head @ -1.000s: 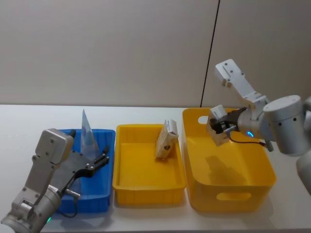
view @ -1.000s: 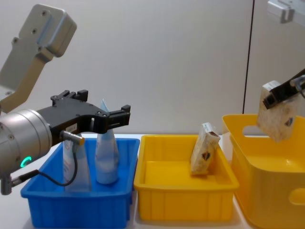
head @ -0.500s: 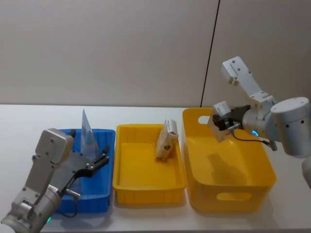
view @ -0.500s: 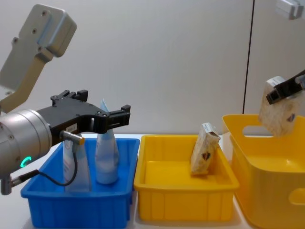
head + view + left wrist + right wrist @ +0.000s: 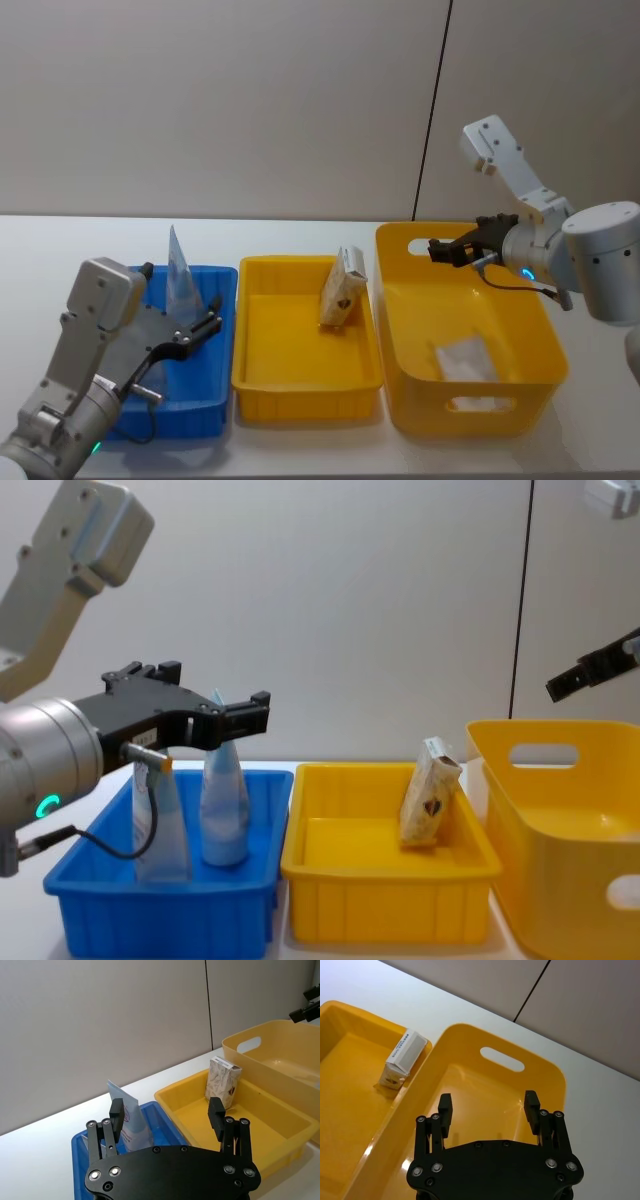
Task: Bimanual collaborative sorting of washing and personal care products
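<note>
We recorded: right pincer (image 5: 437,250) wide, empty, above deep yellow bin (image 5: 396,300) holding one carton (image 5: 462,358); left pincer (image 5: 166,1110) wide, near tubes (image 5: 222,810) in blue bin (image 5: 170,920).

Both the left arm (image 5: 98,305) and the right arm (image 5: 600,250) present silver-grey cylindrical links, boxy pale-grey housings and lit teal indicators, a thin black cable (image 5: 55,836) at the left wrist, while the left gripper (image 5: 166,1112) and the right gripper (image 5: 488,1102) are matte-black plates studded with silver screw heads.

Left end effector (image 5: 210,318) and right end effector (image 5: 437,250) both hover, fingers spread.
</note>
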You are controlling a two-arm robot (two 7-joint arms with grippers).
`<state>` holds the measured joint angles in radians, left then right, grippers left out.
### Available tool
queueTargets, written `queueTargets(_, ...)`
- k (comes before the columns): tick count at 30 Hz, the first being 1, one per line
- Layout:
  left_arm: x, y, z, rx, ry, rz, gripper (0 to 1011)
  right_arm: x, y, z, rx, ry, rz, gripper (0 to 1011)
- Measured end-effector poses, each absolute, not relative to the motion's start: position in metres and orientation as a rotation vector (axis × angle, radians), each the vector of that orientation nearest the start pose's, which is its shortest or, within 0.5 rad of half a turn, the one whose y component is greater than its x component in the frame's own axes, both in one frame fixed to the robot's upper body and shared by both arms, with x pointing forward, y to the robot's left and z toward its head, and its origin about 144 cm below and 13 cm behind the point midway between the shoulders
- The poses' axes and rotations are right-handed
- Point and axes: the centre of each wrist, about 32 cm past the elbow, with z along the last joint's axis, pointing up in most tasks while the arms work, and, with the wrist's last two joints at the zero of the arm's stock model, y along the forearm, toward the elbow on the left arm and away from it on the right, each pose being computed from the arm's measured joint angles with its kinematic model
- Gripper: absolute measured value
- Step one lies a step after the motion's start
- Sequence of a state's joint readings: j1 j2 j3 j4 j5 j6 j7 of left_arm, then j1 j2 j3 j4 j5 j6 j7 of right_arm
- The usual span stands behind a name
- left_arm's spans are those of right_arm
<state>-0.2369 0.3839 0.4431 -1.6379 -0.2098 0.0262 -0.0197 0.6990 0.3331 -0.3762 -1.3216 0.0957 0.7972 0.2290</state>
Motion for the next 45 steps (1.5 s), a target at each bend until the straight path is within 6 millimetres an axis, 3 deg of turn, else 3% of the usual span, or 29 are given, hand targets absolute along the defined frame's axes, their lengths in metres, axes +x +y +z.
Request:
queueTargets(4, 0.492, 0.205, 1.216, 0.059, -0.249, 1.125, 1001, 0.610, -0.244, 1.321, -0.629, 0.071, -1.260, 951)
queueTargets(7, 0.492, 0.207, 1.220, 0.063, -0.242, 1.131, 1001, 0.610, -0.245, 1.321, -0.628, 0.070, -1.260, 1003)
queueTargets(19, 0.490, 0.217, 1.224, 0.096, -0.197, 1.185, 1001, 0.610, -0.245, 1.321, -0.627, 0.070, -1.260, 1004)
queueTargets(45, 0.496, 0.218, 1.190, 0.188, -0.097, 1.290, 1001, 0.610, -0.245, 1.321, -0.625, 0.069, -1.261, 1004)
